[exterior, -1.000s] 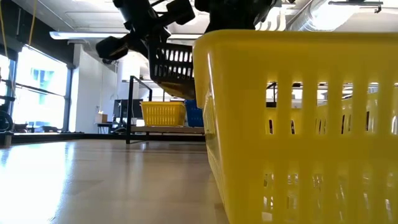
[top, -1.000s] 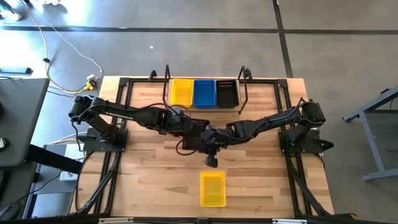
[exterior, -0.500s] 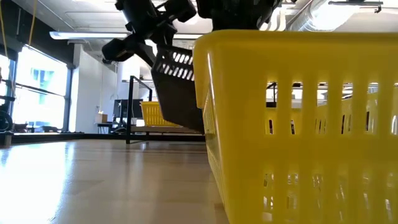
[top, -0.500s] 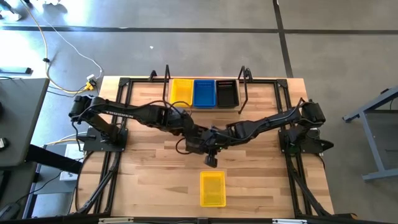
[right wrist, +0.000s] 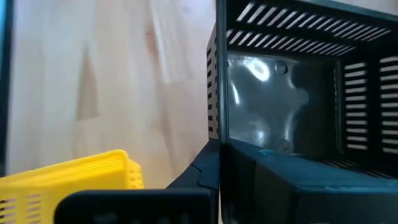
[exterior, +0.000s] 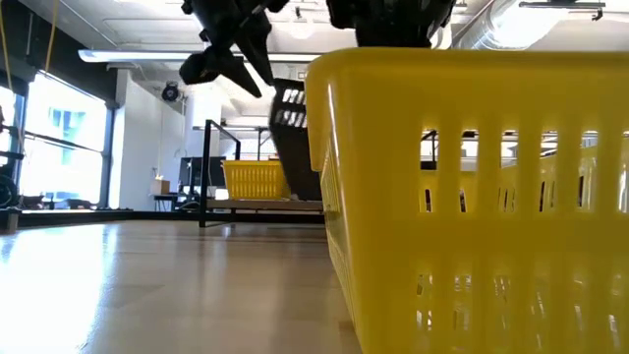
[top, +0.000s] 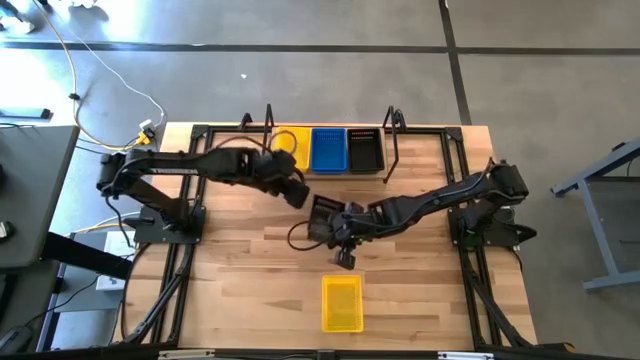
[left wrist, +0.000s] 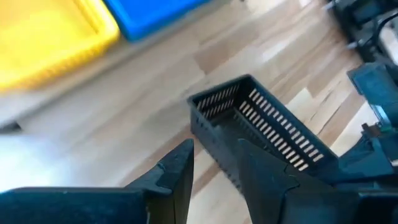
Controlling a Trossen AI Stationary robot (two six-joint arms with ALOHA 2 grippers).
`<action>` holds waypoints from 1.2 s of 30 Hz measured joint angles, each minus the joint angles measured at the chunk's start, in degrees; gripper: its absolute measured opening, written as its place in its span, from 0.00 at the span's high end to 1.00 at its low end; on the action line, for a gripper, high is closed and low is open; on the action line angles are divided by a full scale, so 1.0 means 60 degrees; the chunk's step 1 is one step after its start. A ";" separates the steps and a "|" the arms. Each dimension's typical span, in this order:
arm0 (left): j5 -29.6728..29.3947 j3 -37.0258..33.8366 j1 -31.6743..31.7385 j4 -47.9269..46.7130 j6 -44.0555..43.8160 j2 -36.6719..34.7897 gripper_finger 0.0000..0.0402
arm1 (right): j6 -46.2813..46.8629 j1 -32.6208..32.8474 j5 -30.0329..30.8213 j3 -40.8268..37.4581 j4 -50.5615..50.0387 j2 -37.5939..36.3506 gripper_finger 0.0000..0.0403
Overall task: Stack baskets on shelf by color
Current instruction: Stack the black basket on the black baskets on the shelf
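Note:
A black basket (top: 323,214) hangs over the middle of the table with my right gripper (top: 340,226) shut on it. My left gripper (top: 298,193) stands open just to its far left, apart from it; its wrist view shows the black basket (left wrist: 261,127) beyond the fingers. One yellow basket (top: 341,302) sits flat on the table near the front edge. On the shelf (top: 392,150) at the far edge stand a yellow basket (top: 290,148), a blue basket (top: 327,150) and a black basket (top: 364,150), side by side. My right gripper pinches one wall of the black basket at its rim (right wrist: 216,134), one finger outside and the other inside the basket. The fingers come from the table's right. The basket (exterior: 292,138) hangs tilted, clear of the table.
The black frame rails (top: 190,240) run along the table's left and right sides beside the arm bases. Bare wood lies between the shelf and the front yellow basket. In the low view that yellow basket (exterior: 472,197) fills the right half and hides most of the held one.
My left gripper has opened, let go of the black basket and drawn back toward the table's far left, near the shelf. The black basket, left in my right gripper alone, has tipped down from nearly level and now hangs tilted.

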 joint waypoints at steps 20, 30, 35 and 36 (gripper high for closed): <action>0.0375 0.0007 0.0871 0.0168 0.1908 -0.1032 0.72 | -0.2961 -0.1663 0.2496 -0.0001 -0.2793 -0.2552 1.00; 0.0375 0.0004 0.1028 0.0286 0.1726 -0.1032 0.72 | -0.6523 -0.3415 0.2347 -0.0044 -0.3478 -0.3304 1.00; 0.0373 0.0004 0.1137 0.0756 0.1666 -0.1032 0.72 | -0.7694 -0.4115 0.2168 -0.0659 -0.3171 -0.3311 1.00; 0.0375 0.0004 0.1166 0.0815 0.1648 -0.1032 0.72 | -0.7870 -0.4234 0.2136 -0.0861 -0.3111 -0.3305 1.00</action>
